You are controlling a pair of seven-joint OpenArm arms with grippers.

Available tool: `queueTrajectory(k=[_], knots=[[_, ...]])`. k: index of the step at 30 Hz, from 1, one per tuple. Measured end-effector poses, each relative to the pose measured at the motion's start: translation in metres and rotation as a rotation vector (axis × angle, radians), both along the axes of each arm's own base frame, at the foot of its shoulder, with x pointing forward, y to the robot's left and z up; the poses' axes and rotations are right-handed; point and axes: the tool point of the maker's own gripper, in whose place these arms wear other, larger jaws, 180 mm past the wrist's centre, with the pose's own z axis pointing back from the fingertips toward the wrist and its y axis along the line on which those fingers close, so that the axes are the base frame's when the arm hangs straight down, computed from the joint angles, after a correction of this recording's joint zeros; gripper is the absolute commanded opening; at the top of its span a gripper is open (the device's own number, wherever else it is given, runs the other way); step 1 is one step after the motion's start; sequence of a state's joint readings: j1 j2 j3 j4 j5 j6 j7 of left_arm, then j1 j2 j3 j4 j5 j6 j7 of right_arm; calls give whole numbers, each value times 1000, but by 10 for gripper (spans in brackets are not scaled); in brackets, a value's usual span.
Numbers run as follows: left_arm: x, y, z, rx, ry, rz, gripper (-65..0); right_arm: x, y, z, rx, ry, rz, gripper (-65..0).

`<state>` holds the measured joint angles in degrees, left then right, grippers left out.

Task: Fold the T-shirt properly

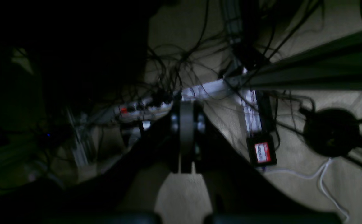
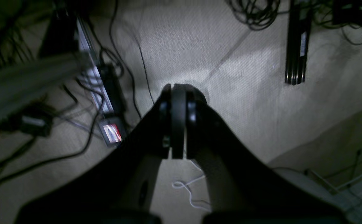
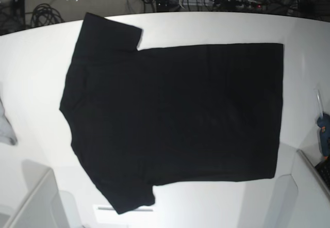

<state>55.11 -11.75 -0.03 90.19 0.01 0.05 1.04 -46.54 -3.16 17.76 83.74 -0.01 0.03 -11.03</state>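
Cloth is lying ready for me: the T-shirt is spreading flat and plain side up across the white table, collar end toward the left of the base view, hem toward the right, both sleeves out. I judge it is laid open like this so the first fold can start from clean edges; no fold is made yet. A small grey cloth is sitting at the table's left edge, well apart from it. I am holding my left gripper and my right gripper off the table, both pointing down at the cable-strewn floor. Both are pressing their jaws together, empty, gripping nothing.
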Motion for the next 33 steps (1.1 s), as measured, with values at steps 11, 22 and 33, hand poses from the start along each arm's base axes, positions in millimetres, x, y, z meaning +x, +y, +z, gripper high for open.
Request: queueTrajectory(k=[11,22,33], knots=[[57,14,82,38,-235,10,-650,78,-14,74,-80,-266,13,-650],[95,27,103,-114,-346,226,-650,164,-4,115,-5,-526,-17,-650],[107,32,111,-154,-365,139,-650,190,31,130,492,-601,-37,-278]])
